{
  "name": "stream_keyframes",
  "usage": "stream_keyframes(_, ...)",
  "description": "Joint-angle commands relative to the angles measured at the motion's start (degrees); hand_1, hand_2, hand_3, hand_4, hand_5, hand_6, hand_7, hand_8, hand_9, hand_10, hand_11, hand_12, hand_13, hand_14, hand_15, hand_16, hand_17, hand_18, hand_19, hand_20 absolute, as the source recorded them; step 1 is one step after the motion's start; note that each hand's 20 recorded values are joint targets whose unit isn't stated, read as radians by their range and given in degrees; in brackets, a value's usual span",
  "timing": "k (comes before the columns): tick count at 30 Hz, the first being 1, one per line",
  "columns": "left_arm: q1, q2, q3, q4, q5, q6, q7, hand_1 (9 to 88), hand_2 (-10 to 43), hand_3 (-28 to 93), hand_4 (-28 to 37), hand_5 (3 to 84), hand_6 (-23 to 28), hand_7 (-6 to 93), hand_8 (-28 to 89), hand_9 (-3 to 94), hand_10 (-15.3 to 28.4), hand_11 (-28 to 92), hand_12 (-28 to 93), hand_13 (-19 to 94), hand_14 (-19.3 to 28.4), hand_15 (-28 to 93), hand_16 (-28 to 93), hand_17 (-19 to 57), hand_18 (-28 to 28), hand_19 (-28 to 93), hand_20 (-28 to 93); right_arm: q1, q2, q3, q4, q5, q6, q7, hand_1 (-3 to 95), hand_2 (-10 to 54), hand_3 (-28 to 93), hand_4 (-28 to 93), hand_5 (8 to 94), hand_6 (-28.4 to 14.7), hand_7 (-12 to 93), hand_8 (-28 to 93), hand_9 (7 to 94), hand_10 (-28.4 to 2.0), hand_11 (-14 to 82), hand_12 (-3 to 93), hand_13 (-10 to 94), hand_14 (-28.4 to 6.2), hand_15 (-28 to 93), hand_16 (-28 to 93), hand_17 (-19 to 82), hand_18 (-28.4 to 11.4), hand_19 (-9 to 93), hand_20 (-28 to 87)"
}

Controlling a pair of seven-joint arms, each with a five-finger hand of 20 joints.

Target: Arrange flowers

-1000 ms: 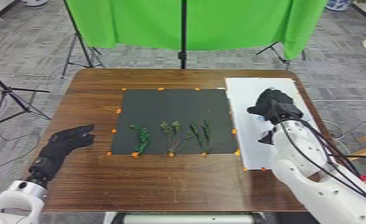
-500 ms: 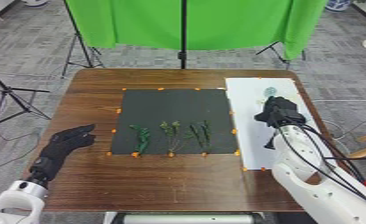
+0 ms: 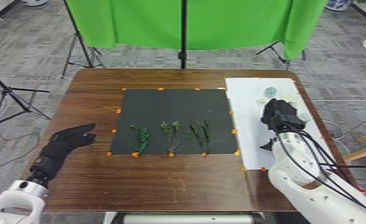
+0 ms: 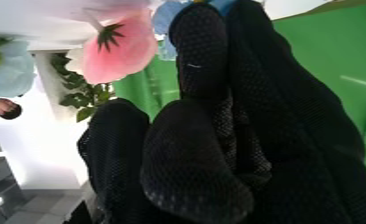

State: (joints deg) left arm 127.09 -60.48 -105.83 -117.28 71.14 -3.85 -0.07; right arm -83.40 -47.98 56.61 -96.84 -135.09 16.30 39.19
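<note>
Hiding pt. of a blue flower (image 4: 165,21), R hand (image 3: 282,114), grip: can't tell; L hand (image 3: 67,140) spread.

I see a pink flower (image 4: 119,54) and a pale blue flower (image 4: 9,75). The table (image 3: 166,187) is brown, and the cloth (image 3: 135,25) is bright green.

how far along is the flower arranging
Green sprigs look laid out in a row on the dark mat. The right hand is over the white sheet, beside a pink flower; whether it grips one is unclear. Pale blue blooms seem left to add: the mat bears only greenery.
</note>
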Motion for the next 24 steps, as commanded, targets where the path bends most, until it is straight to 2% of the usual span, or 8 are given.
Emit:
stream_keyframes(1, 1.89, -0.21, 0.72, 0.12, -0.47, 6.85, 4.12, 31.3, 6.0, 63, -21.0, 44.3, 6.2, 8.9, -6, 45.5, 15.0, 19, 10, 38, 18.5, 18, -2, 6.8, 13.8, 18, 16, -1.80, -0.54, 2.19, -3.14, -0.07, 2.75, -1.03, 66.1, -9.5, 51, -13, 78.1, -1.5, 28, 17, 93.5, -8.2, 15.5, 46.3, 94, 0.6, 68, 30, 72, -12.2, 93, 64)
stream_keyframes(5, 3.11, -0.06, 0.26, -0.20, -2.39, 10.89, 6.59, 31.3, 6.0, 64, -20.9, 45.2, 6.4, 9.6, -6, 46.7, 15.2, 20, 10, 40, 18.8, 19, -2, 7.1, 14.0, 18, 16, 0.43, 1.30, 4.39, -8.31, 0.01, 4.28, -1.98, 65.9, -9.5, 53, -13, 79.0, -2.1, 28, 17, 93.7, -8.5, 15.4, 46.5, 94, 0.7, 68, 31, 72, -12.0, 93, 64)
stream_keyframes(12, 4.87, 0.07, -0.47, -0.53, -5.01, 14.93, 9.66, 31.3, 5.9, 64, -20.7, 46.4, 6.4, 10.6, -6, 48.3, 15.4, 22, 10, 41, 19.1, 21, -2, 7.6, 14.0, 18, 16, 12.18, 2.88, 1.31, -12.82, 5.72, 3.24, -8.15, 65.6, -9.5, 54, -14, 79.3, -2.4, 28, 17, 93.7, -8.7, 15.5, 46.6, 94, 0.9, 68, 31, 71, -11.8, 93, 65)
stream_keyframes(14, 5.47, -0.06, -0.97, -0.52, -5.94, 15.99, 10.34, 31.3, 5.8, 65, -20.7, 46.6, 6.5, 10.7, -6, 48.4, 15.4, 22, 10, 41, 19.1, 21, -3, 7.7, 14.0, 18, 16, 18.26, 1.64, -2.37, -11.66, 9.13, 2.02, -12.56, 65.7, -9.5, 54, -14, 79.4, -2.5, 28, 17, 93.7, -8.8, 15.4, 46.7, 94, 0.9, 68, 31, 71, -11.7, 93, 65)
stream_keyframes(19, 5.11, 0.52, -0.29, 0.23, -10.30, 21.30, 13.93, 29.1, 6.8, 64, -23.3, 46.5, 6.5, 10.0, -6, 47.7, 15.4, 20, 9, 39, 18.2, 18, -3, 7.9, 13.9, 18, 16, 34.58, -5.55, -16.70, -5.28, 17.26, -0.53, -21.16, 65.6, -9.5, 54, -14, 79.3, -2.4, 28, 17, 93.6, -8.7, 14.9, 47.0, 94, 1.0, 68, 32, 71, -11.6, 93, 65)
stream_keyframes(21, 4.51, 0.82, 0.42, 0.64, -11.25, 23.11, 15.53, 26.7, 8.8, 65, -26.5, 45.9, 6.5, 9.2, -6, 46.8, 15.2, 20, 9, 38, 17.6, 16, -3, 8.0, 13.5, 17, 16, 38.82, -9.63, -21.41, -2.55, 17.44, -1.85, -24.37, 65.4, -9.5, 55, -14, 79.2, -2.3, 29, 17, 93.6, -8.7, 14.8, 47.0, 94, 1.0, 67, 32, 71, -11.5, 93, 65)
stream_keyframes(22, 4.22, 0.86, 0.79, 0.74, -11.29, 23.79, 15.87, 25.4, 9.3, 65, -27.4, 45.4, 6.6, 8.7, -6, 46.1, 15.5, 19, 8, 37, 17.0, 15, -3, 8.1, 13.2, 16, 15, 40.15, -11.65, -23.08, -1.20, 18.19, -2.26, -26.80, 65.3, -9.5, 55, -14, 79.1, -2.2, 29, 17, 93.6, -8.6, 14.7, 47.0, 94, 1.0, 67, 32, 71, -11.5, 93, 65)
stream_keyframes(24, 3.58, 1.16, 1.59, 1.07, -11.81, 24.46, 16.70, 23.8, 9.8, 65, -27.9, 44.9, 6.7, 8.0, -6, 45.4, 15.5, 18, 8, 36, 16.4, 14, -3, 8.1, 12.7, 15, 15, 42.26, -15.52, -25.89, 1.01, 19.08, -3.29, -29.94, 65.2, -9.5, 55, -14, 78.8, -2.1, 29, 18, 93.6, -8.6, 14.6, 47.1, 94, 0.9, 67, 33, 71, -11.5, 93, 65)
